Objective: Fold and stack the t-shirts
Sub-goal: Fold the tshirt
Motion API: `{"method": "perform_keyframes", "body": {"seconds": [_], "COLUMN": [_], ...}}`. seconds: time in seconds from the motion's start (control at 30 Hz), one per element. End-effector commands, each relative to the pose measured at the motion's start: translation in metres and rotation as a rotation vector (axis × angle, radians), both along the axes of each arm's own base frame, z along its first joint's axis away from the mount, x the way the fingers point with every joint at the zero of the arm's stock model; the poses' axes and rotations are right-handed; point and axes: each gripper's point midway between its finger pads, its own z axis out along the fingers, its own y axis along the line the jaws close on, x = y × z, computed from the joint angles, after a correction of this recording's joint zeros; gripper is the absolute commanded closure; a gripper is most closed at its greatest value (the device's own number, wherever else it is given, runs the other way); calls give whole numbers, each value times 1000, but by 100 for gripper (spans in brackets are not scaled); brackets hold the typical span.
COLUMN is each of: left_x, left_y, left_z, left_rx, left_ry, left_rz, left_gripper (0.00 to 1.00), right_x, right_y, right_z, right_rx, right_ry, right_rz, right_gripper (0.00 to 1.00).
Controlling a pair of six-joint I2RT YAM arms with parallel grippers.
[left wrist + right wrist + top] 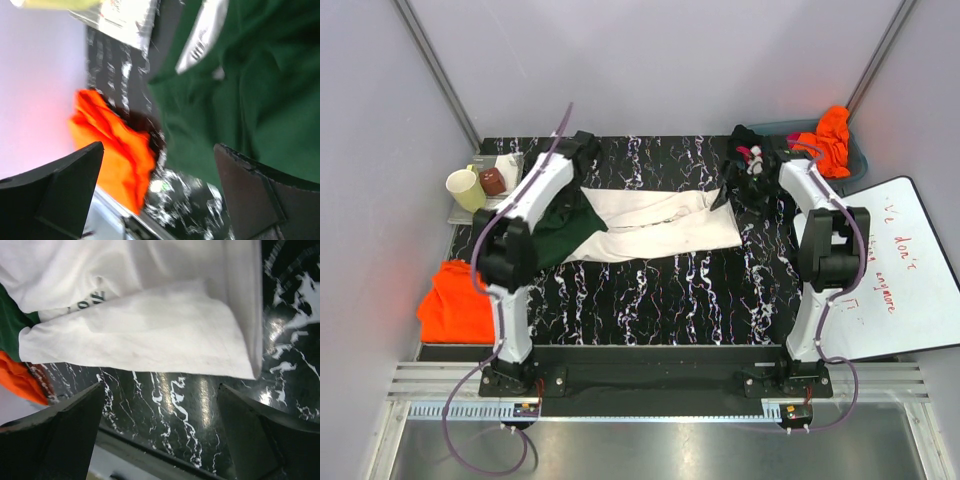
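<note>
A cream t-shirt (655,225) with dark green sleeves (565,232) lies folded lengthwise across the middle of the black marbled table (670,290). A folded orange t-shirt (455,300) sits at the table's left edge. A black and magenta pile (748,150) lies at the back right. My left gripper (582,148) is open and empty above the green sleeve (250,100), with the orange shirt (115,145) in its view. My right gripper (752,162) is open and empty above the cream shirt's edge (140,325), whose dark lettering (87,301) shows.
A grey bin (855,150) at the back right holds another orange shirt (830,135). A white board with red writing (900,270) leans at the right. A tray with a yellow cup (465,190) and a brown object (492,181) stands at the back left.
</note>
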Motion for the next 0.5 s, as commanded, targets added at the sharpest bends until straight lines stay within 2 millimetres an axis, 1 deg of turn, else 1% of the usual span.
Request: {"method": "perform_keyframes", "body": {"seconds": [0.0, 0.03, 0.07, 0.1, 0.13, 0.17, 0.2, 0.23, 0.33, 0.4, 0.47], "left_x": [-21, -19, -26, -26, -27, -25, -25, -24, -29, -31, -30], "left_y": [-32, -40, -39, -38, -35, -36, -39, -42, -48, -48, -48], "left_z": [24, 22, 21, 24, 26, 30, 29, 29, 22, 14, 4], "left_rx": [-316, -365, -372, -371, -357, -355, -373, -385, -414, -415, -409], "left_ry": [-174, -188, -186, -193, -185, -191, -172, -165, -129, -111, -89], "left_rz": [14, -3, -9, -11, -18, -28, -56, -66, -85, -78, -72], "left_gripper": [1, 1, 1, 1, 1, 1, 1, 1, 4, 4, 4], "right_x": [13, 18, 17, 19, 23, 24, 25, 25, 23, 21, 19], "right_y": [34, 40, 54, 58, 65, 70, 78, 81, 91, 94, 95], "right_z": [34, 40, 32, 30, 35, 28, 29, 24, 21, 17, 20], "right_rx": [-211, -236, -257, -276, -274, -278, -272, -267, -246, -239, -231], "right_ry": [-179, -196, -183, -188, -206, -190, -194, -182, -171, -162, -162], "right_rz": [237, 256, 291, 305, 313, 317, 322, 325, 335, 340, 343], "right_gripper": [0, 0, 0, 0, 0, 0, 0, 0, 0, 0, 0]}}
